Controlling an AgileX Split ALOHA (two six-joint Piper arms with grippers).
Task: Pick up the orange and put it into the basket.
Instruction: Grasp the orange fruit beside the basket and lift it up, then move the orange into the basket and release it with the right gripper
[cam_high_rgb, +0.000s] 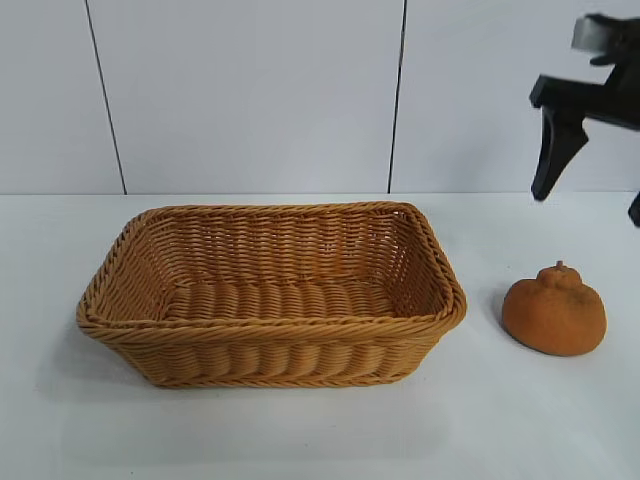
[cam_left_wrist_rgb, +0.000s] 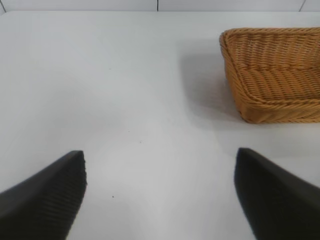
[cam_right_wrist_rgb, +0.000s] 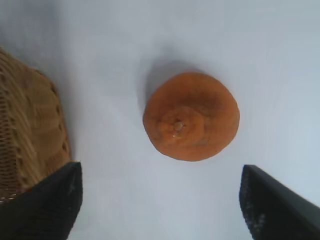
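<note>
Orange (cam_high_rgb: 554, 312) right of basket (cam_high_rgb: 270, 330), apart.

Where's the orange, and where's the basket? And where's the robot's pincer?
orange (cam_high_rgb: 554, 316), exterior view, middle of its skin.
basket (cam_high_rgb: 270, 330), exterior view, front rim.
right pincer (cam_high_rgb: 592, 190), exterior view, the gap midway between its open fingertips.

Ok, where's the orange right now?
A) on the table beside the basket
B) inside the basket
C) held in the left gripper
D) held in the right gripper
A: the orange sits on the table beside the basket, with the open right gripper above it.
</note>
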